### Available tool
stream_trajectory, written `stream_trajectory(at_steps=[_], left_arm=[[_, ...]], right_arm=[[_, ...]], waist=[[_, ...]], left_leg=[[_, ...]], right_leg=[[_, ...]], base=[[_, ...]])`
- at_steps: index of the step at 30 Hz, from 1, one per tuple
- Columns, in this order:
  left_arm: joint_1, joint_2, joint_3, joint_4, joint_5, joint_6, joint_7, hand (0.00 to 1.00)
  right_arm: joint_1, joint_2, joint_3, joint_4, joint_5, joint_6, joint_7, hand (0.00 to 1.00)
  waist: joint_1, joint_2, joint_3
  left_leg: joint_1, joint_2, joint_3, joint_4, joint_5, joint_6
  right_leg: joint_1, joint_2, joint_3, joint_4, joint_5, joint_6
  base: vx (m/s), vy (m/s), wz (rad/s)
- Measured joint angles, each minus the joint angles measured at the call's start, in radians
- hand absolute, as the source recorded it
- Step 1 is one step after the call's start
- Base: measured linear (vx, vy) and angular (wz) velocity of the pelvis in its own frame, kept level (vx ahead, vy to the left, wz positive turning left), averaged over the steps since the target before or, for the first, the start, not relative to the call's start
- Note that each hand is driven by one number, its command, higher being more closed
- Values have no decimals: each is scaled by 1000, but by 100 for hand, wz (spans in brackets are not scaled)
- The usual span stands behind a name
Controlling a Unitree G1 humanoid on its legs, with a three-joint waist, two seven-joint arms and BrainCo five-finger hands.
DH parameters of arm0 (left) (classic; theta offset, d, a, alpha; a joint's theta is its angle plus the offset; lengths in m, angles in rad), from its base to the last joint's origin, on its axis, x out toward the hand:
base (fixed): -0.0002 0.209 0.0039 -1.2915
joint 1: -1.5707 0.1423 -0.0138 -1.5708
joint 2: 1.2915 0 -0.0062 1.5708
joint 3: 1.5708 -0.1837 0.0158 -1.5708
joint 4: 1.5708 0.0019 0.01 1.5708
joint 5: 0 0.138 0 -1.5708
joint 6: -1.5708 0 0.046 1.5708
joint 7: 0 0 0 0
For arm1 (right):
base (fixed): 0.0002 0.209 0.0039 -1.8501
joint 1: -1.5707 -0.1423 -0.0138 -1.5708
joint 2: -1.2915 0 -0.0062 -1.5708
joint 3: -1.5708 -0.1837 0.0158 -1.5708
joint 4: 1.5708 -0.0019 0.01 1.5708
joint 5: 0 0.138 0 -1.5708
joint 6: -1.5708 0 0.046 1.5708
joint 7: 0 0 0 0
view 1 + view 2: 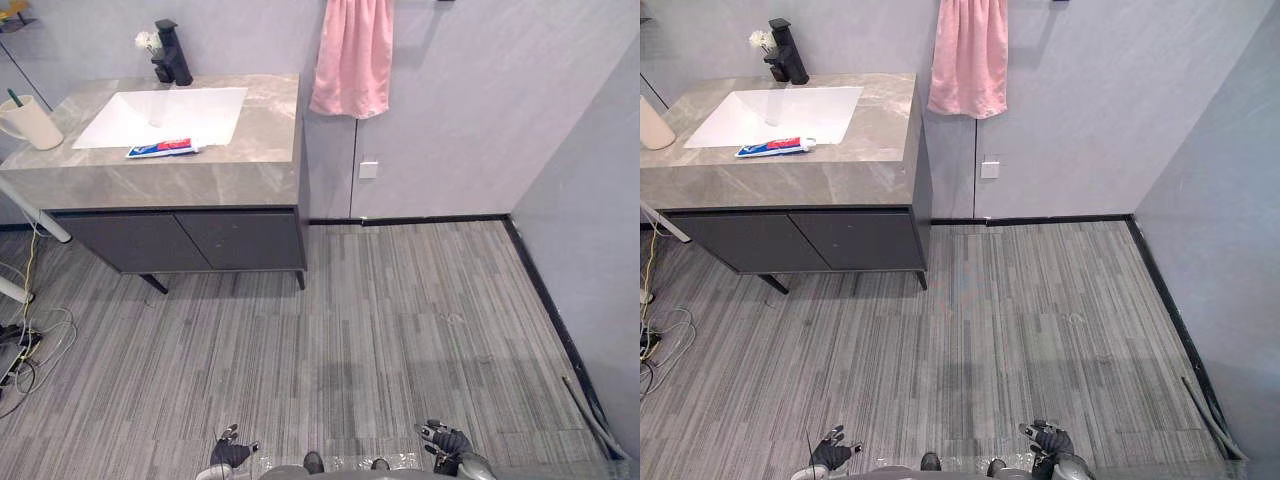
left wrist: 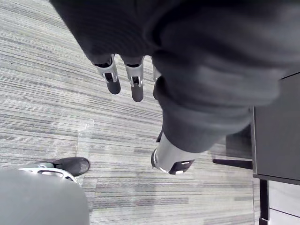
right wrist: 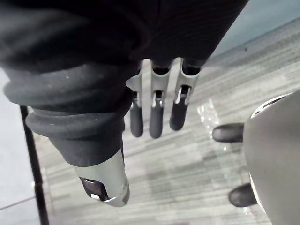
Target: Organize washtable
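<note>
Over the floor (image 1: pixel 400 320), well short of the washtable (image 1: pixel 255 150): left hand (image 1: pixel 232 452) and right hand (image 1: pixel 445 442), hanging low, fingers straight, both empty. On the washtable: toothpaste tube (image 1: pixel 162 148) along the sink's (image 1: pixel 170 115) front edge; cup (image 1: pixel 30 122) at the left edge.

The grey striped plank floor (image 1: pixel 400 320) is wide open from the left robot hand (image 1: pixel 232 452) and right robot hand (image 1: pixel 445 440), both hanging low, all the way to the dark cabinet (image 1: pixel 200 240) under the grey stone-look counter (image 1: pixel 255 150). Up top the counter's right-hand strip is bare, but a red, white and blue toothpaste tube (image 1: pixel 162 148) lies along the front rim of the white rectangular sink (image 1: pixel 170 112). A cream mug (image 1: pixel 30 122) sits at the far left edge, a black faucet (image 1: pixel 172 52) blocks the back, and a pink towel (image 1: pixel 352 55) hangs on the wall just past the counter's right side.
</note>
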Motion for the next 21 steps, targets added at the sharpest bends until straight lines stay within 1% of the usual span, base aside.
stream_trajectory(at_steps=[4,14,17,21], left_arm=[[-1,4,-2,7,0,0,0,0],[-1,5,-6,7,-2,-1,0,0],[-6,11,-25,7,-1,-1,-1,0],[-9,15,-36,8,-1,0,-2,0]], right_arm=[[7,0,0,0,0,0,-1,0],[11,0,0,1,12,0,-1,0],[12,0,0,1,13,0,-1,0],[13,0,0,1,19,0,0,0]], waist=[[-1,-3,3],[-1,-3,2],[-1,-3,2],[-1,-3,2]], left_leg=[[0,1,8,-1,0,1],[-2,7,9,-1,0,1],[-3,8,9,-1,0,1],[-5,11,9,-1,0,1]], right_leg=[[2,2,5,-15,8,-12],[3,10,6,-22,11,-17],[7,12,7,-33,17,-25],[7,17,7,-36,17,-26]], base=[[-48,-33,-6],[-21,-37,-1],[-18,-42,-1],[-28,-51,0]])
